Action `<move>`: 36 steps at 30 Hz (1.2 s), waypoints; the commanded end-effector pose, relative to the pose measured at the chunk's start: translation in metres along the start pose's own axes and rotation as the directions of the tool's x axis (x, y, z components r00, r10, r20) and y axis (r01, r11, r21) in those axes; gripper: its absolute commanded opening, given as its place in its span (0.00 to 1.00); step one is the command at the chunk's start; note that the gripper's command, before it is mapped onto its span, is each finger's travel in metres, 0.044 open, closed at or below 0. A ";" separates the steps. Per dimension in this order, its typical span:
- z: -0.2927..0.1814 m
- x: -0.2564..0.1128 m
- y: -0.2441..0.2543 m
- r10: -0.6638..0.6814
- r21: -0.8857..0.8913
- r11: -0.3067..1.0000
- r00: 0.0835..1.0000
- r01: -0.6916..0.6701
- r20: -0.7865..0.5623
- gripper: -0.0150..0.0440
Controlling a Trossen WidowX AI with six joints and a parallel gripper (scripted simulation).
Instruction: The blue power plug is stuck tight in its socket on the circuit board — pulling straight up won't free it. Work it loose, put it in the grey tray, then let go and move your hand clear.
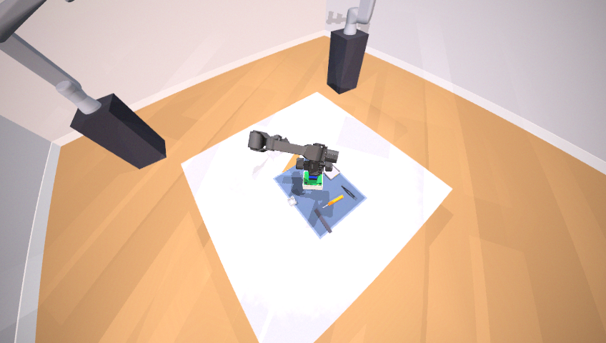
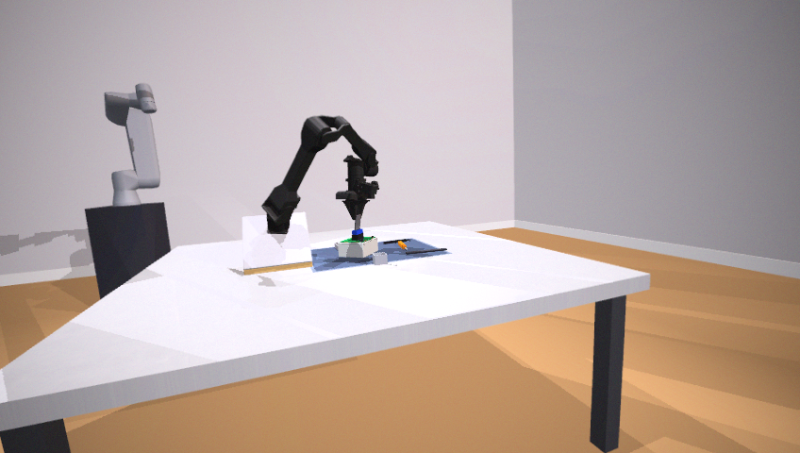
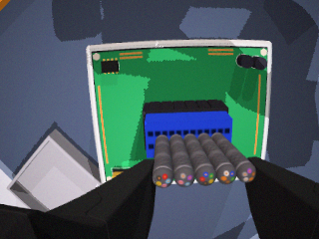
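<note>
The plug [image 1: 313, 177] [image 2: 358, 231] [image 3: 188, 123] is bright blue, with dark square holes and grey cables, at the black socket [image 3: 185, 107], away from the tabletop's [image 1: 263, 254] [image 2: 392, 314] edges. The tool [image 1: 314, 171] [image 2: 358, 220] [image 3: 201, 170] grips it; its fingertips' contact is hard to make out.

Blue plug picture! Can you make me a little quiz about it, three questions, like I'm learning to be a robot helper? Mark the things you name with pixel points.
1. True or false: the blue plug [image 1: 313, 177] [image 2: 358, 231] [image 3: 188, 120] is lying in the grey tray [image 1: 331, 171] [image 3: 57, 171].
2. What colour is the circuit board [image 1: 306, 181] [image 2: 346, 241] [image 3: 120, 100]? A) red B) green C) yellow
3. Fill in the number: the wrist view shows ___ thick grey cables [image 3: 196, 154] at the plug.

Key: 1 false; 2 B; 3 five
</note>
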State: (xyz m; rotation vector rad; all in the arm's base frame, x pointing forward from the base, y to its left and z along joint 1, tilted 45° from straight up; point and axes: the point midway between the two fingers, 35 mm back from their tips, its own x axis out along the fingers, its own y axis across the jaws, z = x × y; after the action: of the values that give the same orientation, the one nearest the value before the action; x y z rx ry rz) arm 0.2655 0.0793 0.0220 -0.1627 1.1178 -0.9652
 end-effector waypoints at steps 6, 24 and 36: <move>-0.001 -0.017 -0.002 0.056 -0.012 0.998 0.998 -0.056 0.008 0.25; -0.001 0.007 -0.001 0.056 -0.012 0.998 0.998 -0.056 0.009 0.68; -0.001 0.018 0.000 0.056 -0.011 0.998 0.998 -0.056 0.009 0.68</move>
State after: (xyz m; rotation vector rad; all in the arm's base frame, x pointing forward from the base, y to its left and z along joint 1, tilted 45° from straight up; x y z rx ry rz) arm 0.2659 0.0714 0.0130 -0.1345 1.1144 -0.9065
